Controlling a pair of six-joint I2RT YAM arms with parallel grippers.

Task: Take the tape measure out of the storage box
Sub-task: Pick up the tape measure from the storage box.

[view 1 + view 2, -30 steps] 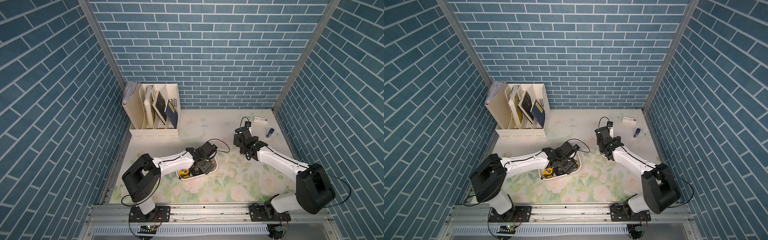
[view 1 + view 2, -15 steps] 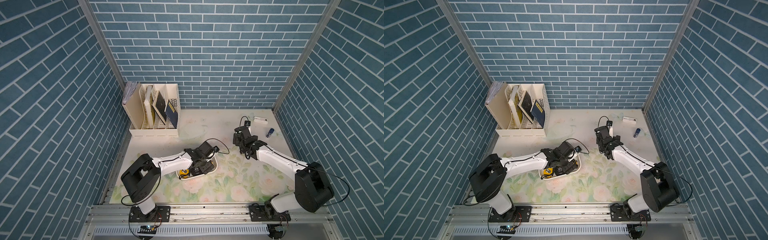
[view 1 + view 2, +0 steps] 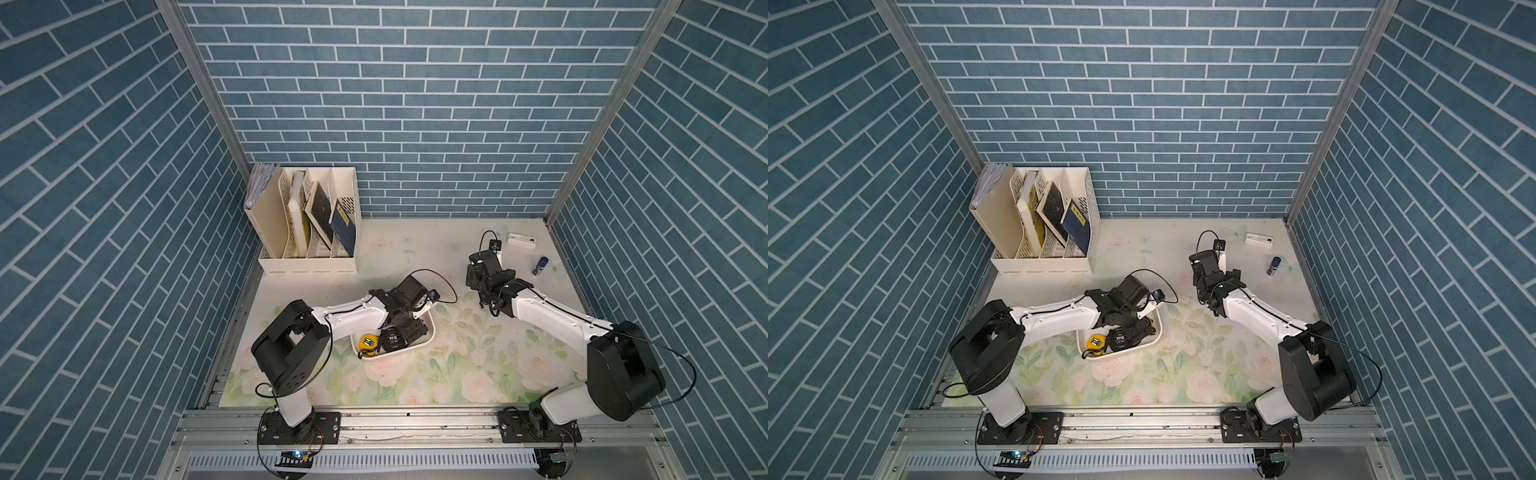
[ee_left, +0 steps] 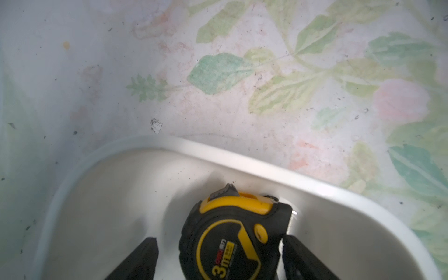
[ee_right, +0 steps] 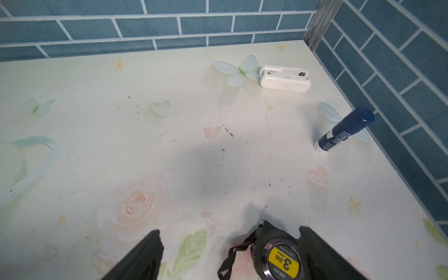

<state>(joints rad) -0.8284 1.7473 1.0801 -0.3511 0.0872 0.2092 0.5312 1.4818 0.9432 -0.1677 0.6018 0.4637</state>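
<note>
The white storage box (image 3: 429, 335) sits left of the table's middle. My left gripper (image 3: 409, 330) reaches down into it. A black tape measure (image 3: 391, 338) and a yellow one (image 3: 368, 341) lie in it. In the left wrist view a black-and-yellow tape measure (image 4: 232, 237) stands between my left gripper's (image 4: 219, 240) open jaws. One finger (image 4: 298, 254) touches it; a gap remains at the other. My right gripper (image 5: 229, 231) hovers open over the table at the right. Another black tape measure (image 5: 281, 259) with a yellow label lies on the table against one finger.
A tall cream file rack (image 3: 307, 224) with books stands at the back left. A small white device (image 3: 521, 240) and a blue glue stick (image 3: 540, 266) lie at the back right near the brick wall. Brick walls close three sides.
My left gripper's jaws have narrowed around the tape measure inside the box, and its wrist has shifted slightly. The right arm has stayed about where it was, jaws unchanged.
</note>
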